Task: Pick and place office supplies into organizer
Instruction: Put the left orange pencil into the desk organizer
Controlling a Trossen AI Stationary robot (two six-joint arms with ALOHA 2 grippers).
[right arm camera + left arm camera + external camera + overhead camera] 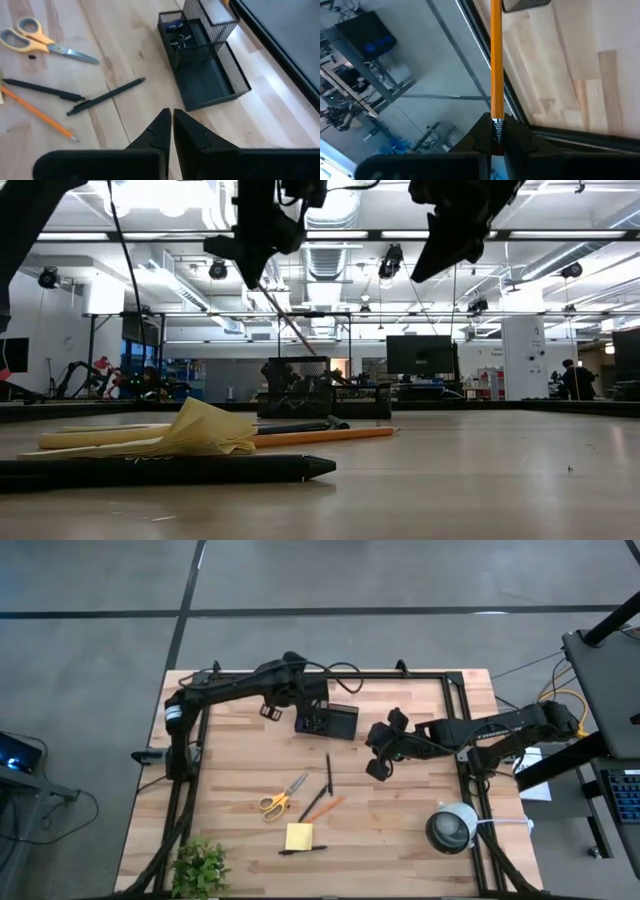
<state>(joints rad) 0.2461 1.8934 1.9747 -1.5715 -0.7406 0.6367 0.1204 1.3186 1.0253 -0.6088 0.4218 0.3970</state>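
My left gripper (pixel 306 700) hangs over the far side of the table, above the organizer (pixel 327 721), a dark mesh box with a tall and a low compartment (pixel 205 60). It is shut on an orange pencil (pixel 495 60). My right gripper (pixel 375 748) is shut and hovers just right of the organizer, touching nothing (pixel 171 125). Small black clips (pixel 178 37) lie in the organizer. On the table lie yellow-handled scissors (pixel 283 795), a yellow sticky-note pad (pixel 298 836), black pens (pixel 328 772) (pixel 302 850) and a second orange pencil (pixel 326 807). My left gripper pinches the orange pencil at its metal-ferrule end (pixel 497 125) between the two fingers. The pencil runs straight out ahead of the fingers, in line with them. In the low view it slants down from the gripper (pixel 262 265) toward the organizer (pixel 300 388), lifted clear of the table.
A round grey-white lamp (pixel 452 828) stands near the table's right near corner and a green plant (pixel 200 868) at the left near corner. Dark frame rails (pixel 470 770) run along the table's edges. Bare wood (pixel 400 830) lies between the supplies and the lamp.
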